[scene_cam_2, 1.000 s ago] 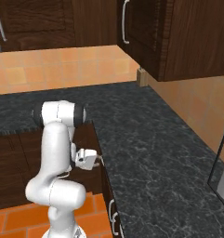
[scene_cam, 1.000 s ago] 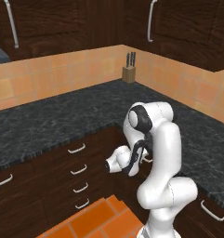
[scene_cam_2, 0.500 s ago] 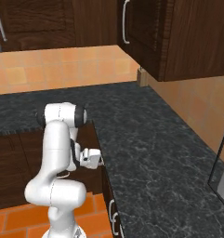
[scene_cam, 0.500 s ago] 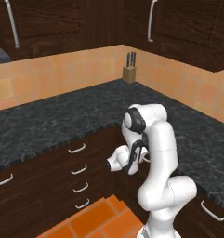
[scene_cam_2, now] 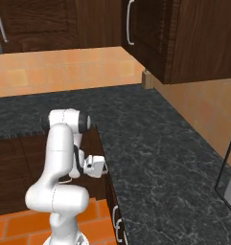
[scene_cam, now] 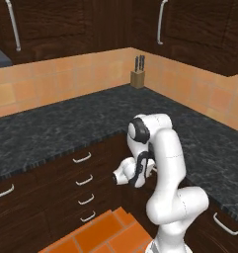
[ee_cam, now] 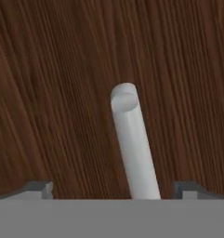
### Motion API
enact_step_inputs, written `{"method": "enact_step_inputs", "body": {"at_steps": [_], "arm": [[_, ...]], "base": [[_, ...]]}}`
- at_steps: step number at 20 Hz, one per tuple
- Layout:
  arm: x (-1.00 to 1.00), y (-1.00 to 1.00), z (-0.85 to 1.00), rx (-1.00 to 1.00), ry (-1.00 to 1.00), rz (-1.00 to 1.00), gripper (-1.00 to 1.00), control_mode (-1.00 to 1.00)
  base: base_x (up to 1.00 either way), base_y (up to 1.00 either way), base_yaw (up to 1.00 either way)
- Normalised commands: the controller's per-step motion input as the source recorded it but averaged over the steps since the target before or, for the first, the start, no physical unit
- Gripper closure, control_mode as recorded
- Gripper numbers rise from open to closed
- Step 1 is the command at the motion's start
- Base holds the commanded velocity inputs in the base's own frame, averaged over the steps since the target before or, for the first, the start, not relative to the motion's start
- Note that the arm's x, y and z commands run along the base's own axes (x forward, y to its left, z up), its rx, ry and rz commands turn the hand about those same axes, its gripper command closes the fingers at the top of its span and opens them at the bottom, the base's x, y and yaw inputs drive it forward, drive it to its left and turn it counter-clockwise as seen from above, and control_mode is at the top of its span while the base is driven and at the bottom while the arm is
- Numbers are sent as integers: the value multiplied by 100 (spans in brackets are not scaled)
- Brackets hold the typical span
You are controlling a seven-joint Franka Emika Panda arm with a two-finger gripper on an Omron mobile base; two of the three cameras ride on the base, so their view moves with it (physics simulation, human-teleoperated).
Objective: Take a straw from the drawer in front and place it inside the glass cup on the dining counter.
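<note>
- In the hand view the two finger tips (ee_cam: 39, 189) stand far apart at the bottom corners, about 7 and 5 o'clock, released and gripping nothing.
- The gripper (ee_cam: 114, 190) sits close to a dark brown wood drawer front (ee_cam: 62, 93), which fills the whole background with its grain.
- Between the tips, a silver handle bar (ee_cam: 132, 144) of that drawer runs from the bottom centre up toward 12 o'clock and ends in a rounded tip just above the middle; neither finger tip touches it.
- In the left base view the white hand (scene_cam: 124, 174) is tucked low at the inner corner of the cabinets, under the edge of the black speckled counter (scene_cam: 66, 128), pointing toward 3 o'clock.
- To the hand's 9 o'clock is a stack of narrower drawers (scene_cam: 83, 190) with small curved silver handles, and a wider drawer at the far left edge.
- In the right base view the hand (scene_cam_2: 95, 166) points toward 3 o'clock at the dark cabinet face just under the counter's edge.
- A wooden knife block (scene_cam: 137, 77) stands on the counter's back corner at about 1 o'clock, against the orange tiled wall (scene_cam: 51, 89).
- Dark wall cabinets (scene_cam: 66, 24) with long silver handles hang above.
- Orange floor tiles (scene_cam: 98, 234) lie at 6 o'clock below the drawers.
</note>
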Motion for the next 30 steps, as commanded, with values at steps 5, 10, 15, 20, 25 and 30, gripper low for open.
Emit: {"method": "enact_step_inputs", "body": {"at_steps": [5, 10, 15, 20, 25, 30], "arm": [[20, -4, -30, 0, 8, 0, 100, -100], [-1, 11, -6, 0, 0, 4, 100, -100], [-9, 72, 0, 0, 0, 9, 100, -100], [-18, 98, 1, 1, 0, 12, 100, -100], [-15, 100, 10, 8, 3, 12, 100, -100], [-15, 100, 20, 13, 9, 12, 100, -100]], "base": [[0, 0, 0], [0, 0, 0], [0, 0, 0], [0, 0, 0], [0, 0, 0], [0, 0, 0]]}}
